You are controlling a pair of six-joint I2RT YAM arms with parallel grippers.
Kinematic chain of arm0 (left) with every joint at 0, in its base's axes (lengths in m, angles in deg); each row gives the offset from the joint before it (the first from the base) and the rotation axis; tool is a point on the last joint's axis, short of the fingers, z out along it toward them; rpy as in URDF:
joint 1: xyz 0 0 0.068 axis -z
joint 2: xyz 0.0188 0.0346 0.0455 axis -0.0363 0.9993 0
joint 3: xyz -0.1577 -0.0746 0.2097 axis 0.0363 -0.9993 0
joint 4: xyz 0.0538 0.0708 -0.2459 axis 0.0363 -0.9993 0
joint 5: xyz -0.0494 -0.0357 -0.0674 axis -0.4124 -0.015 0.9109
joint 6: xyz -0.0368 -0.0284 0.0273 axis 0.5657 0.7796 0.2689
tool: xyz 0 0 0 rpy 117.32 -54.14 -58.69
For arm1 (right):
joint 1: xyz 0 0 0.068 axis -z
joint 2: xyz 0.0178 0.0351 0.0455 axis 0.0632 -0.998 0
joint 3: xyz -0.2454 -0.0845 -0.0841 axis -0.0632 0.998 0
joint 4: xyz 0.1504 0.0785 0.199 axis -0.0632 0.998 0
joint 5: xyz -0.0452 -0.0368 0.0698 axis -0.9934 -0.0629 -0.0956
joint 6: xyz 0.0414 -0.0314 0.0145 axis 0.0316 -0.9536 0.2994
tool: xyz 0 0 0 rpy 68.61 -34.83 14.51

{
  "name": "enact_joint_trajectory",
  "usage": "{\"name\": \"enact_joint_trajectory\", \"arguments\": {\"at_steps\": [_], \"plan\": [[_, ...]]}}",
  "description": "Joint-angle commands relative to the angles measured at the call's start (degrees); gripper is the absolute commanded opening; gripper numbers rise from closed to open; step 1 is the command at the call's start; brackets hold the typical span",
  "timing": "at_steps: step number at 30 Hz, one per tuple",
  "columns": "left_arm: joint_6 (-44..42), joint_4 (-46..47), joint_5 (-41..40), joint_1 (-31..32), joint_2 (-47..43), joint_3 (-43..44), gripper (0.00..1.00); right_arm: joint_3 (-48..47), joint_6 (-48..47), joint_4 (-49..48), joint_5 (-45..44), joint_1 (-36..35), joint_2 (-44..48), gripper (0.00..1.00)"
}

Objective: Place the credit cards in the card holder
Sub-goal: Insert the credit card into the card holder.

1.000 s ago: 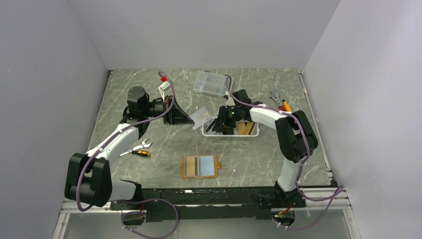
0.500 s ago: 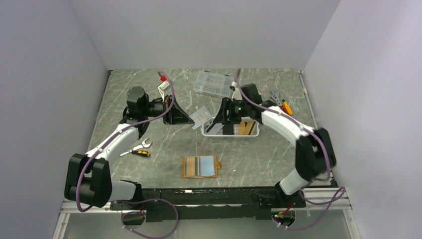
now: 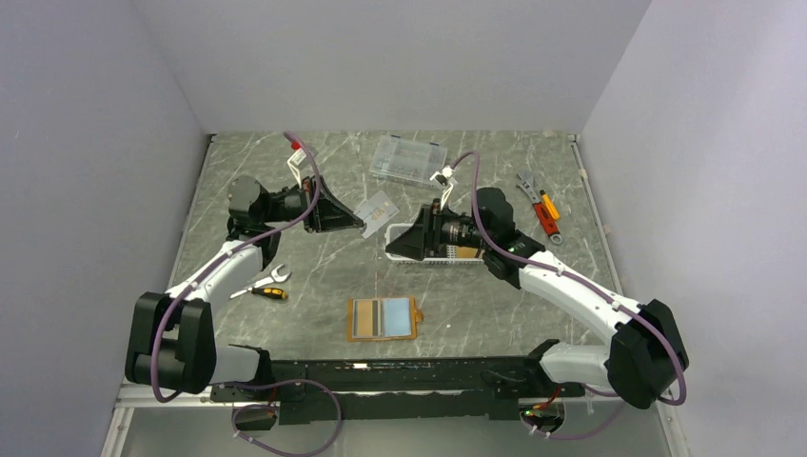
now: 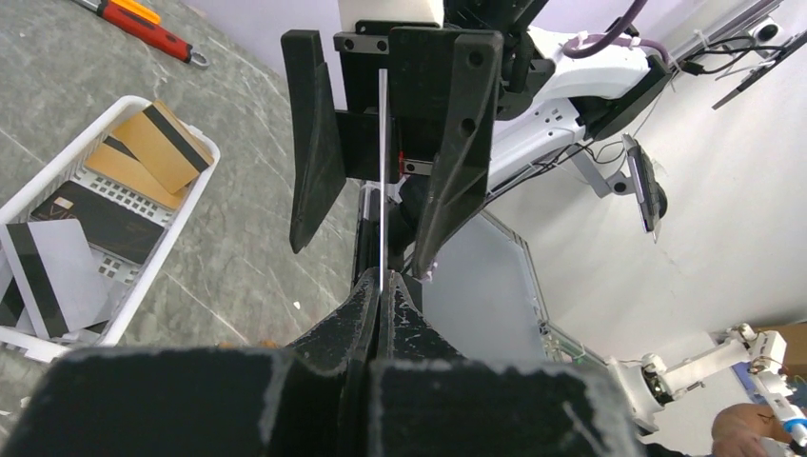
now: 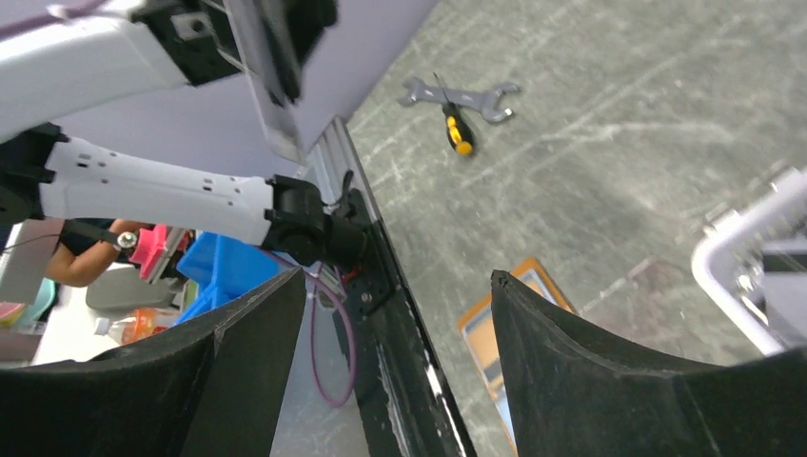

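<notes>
Grey-white and thin, one card is pinched by its end in the left gripper, whose fingers are pressed together on it. It is held above the worktop, at the left end of the white basket. In the left wrist view the card shows only as an edge-on line. That line runs up into the gap between the two fingers of the right gripper.

The right gripper faces the left one from the basket side with its jaws spread wide. Nothing is held between them, and whether either finger touches the card cannot be told.

More credit cards lie in the basket. There are gold-brown ones with a dark stripe, a black one, and a pale one with a black stripe at the near end.

The orange card holder lies open and flat on the worktop near the front edge, between the two arm bases and well apart from both grippers. Tan and pale blue panels show inside it.

A wrench and a yellow-handled screwdriver lie beside the left arm. A clear compartment box sits toward the back, and red-handled tools lie to the right of the basket.
</notes>
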Motion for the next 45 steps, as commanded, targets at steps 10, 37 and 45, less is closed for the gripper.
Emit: {"name": "enact_joint_trajectory", "arguments": {"at_steps": [10,37,45], "plan": [[8.4,13.7,-1.7,0.0,-0.6,-2.7,0.0,-5.2,7.3,-25.9,-8.8,-4.3,-5.6,0.66],[-7.4,-6.0,2.3,-1.0,-2.2,0.9,0.29,-0.6,1.3,7.2,-2.1,-3.4,-0.8,0.0],[-89.3,-91.6,-11.0,7.8,1.8,17.7,0.3,6.4,-1.1,21.5,-11.2,-3.4,-1.0,0.0]]}}
